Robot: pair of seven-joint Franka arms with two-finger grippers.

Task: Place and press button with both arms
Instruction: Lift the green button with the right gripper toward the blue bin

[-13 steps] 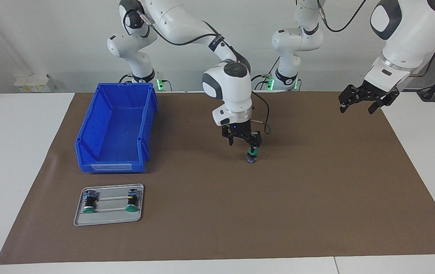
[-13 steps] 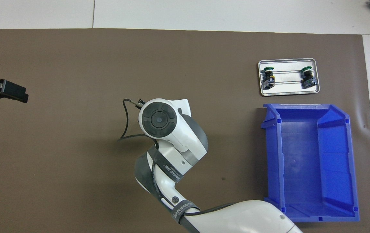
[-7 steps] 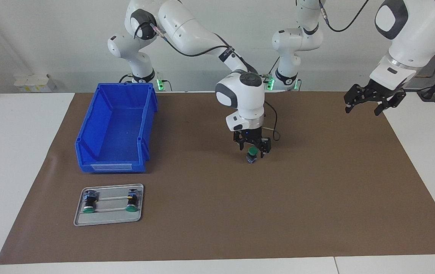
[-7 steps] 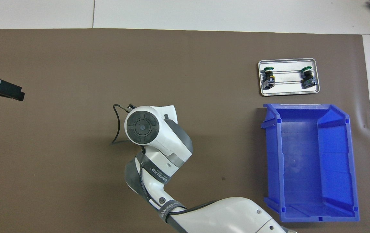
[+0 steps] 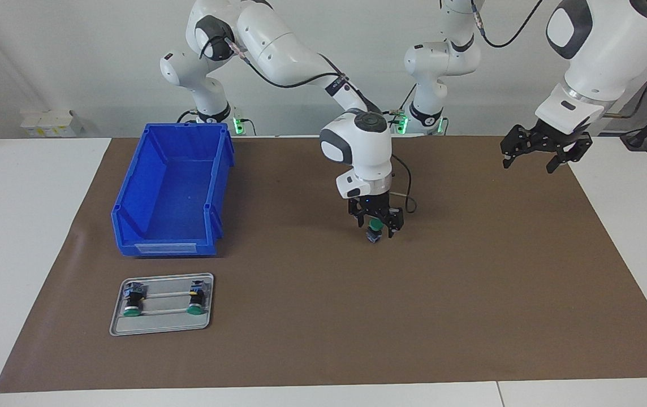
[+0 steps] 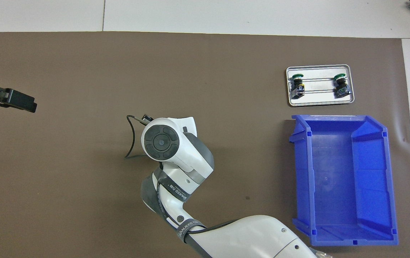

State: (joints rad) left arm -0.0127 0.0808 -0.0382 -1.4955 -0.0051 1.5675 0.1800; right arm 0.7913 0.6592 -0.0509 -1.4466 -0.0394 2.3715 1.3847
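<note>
One button (image 5: 375, 229) stands upright on the brown mat (image 5: 470, 282) at mid-table, green cap up. My right gripper (image 5: 376, 225) points straight down over it, open, a finger on either side of the cap with small gaps showing. In the overhead view the right arm's wrist (image 6: 162, 141) hides this button and the gripper. My left gripper (image 5: 529, 160) hangs open in the air over the mat's edge at the left arm's end of the table, holding nothing. It shows in the overhead view as the left gripper (image 6: 25, 104) at that frame's edge.
A metal tray (image 5: 159, 328) holding two more green-capped buttons (image 5: 132, 301) (image 5: 195, 299) lies at the right arm's end of the table. An empty blue bin (image 5: 173, 186) stands beside the tray, nearer to the robots. Both show in the overhead view: tray (image 6: 319, 103), bin (image 6: 344, 179).
My right gripper has shifted from beside the button to directly over it and come down around the cap. The left gripper has drifted a little in the air.
</note>
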